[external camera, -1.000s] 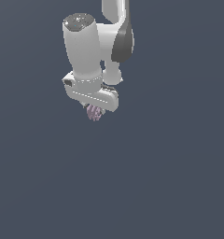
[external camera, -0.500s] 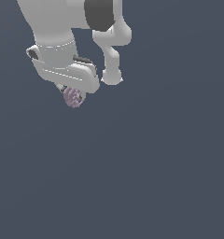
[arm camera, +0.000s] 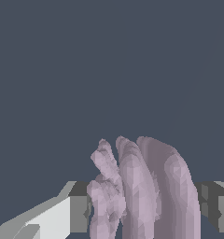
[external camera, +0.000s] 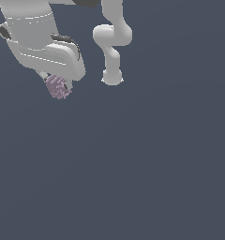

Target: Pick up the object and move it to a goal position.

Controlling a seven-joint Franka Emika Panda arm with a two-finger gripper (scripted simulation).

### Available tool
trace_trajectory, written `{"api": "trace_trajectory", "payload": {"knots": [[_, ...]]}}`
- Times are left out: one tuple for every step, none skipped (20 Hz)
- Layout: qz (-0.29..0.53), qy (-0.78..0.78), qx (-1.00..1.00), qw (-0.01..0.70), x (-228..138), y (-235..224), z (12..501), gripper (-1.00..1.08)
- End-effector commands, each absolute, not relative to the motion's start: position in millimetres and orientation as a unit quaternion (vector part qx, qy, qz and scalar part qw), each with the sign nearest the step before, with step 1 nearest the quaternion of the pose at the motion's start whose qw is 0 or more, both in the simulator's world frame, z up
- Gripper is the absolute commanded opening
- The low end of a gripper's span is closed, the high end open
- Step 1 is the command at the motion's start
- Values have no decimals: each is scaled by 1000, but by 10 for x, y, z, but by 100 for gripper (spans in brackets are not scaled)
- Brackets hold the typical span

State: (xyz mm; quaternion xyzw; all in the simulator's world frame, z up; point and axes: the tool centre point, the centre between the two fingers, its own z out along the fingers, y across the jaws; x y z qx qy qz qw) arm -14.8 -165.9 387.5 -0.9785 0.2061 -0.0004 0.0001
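Observation:
The object (external camera: 57, 87) is a small pale purple-pink knobbly clump with ridged bumps. It hangs under my white gripper (external camera: 56, 83) at the upper part of the exterior view's left, well above the dark floor. The gripper is shut on it. In the wrist view the object (arm camera: 142, 186) fills the space between the two grey fingers (arm camera: 79, 212), which press on its sides. The fingertips are mostly hidden behind the clump in the exterior view.
The white arm's base and lower links (external camera: 112, 51) stand to the exterior view's right of the gripper. A plain dark grey floor (external camera: 147, 168) lies all around.
The gripper has carried the object toward the exterior view's left and closer to the camera, so the arm looks larger. The grip on the object is unchanged.

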Motion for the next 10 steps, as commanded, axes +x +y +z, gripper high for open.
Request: {"api": "trace_trajectory", "payload": {"knots": [[0,206,-979,0,-131,-1696,3940,-100],[0,206,-979,0,-126,-1708,3957,-100],[0,206,-979,0,-122,-1717,3971,-100],[0,206,-979,0,-119,-1724,3981,-100],[0,206,-979,0,-116,-1729,3989,-100],[0,206,-979,0,-114,-1732,3993,-100],[0,206,-979,0,-112,-1732,3994,-100],[0,206,-979,0,-111,-1731,3992,-100],[0,206,-979,0,-111,-1728,3987,-100],[0,206,-979,0,-111,-1726,3985,-100]]}}
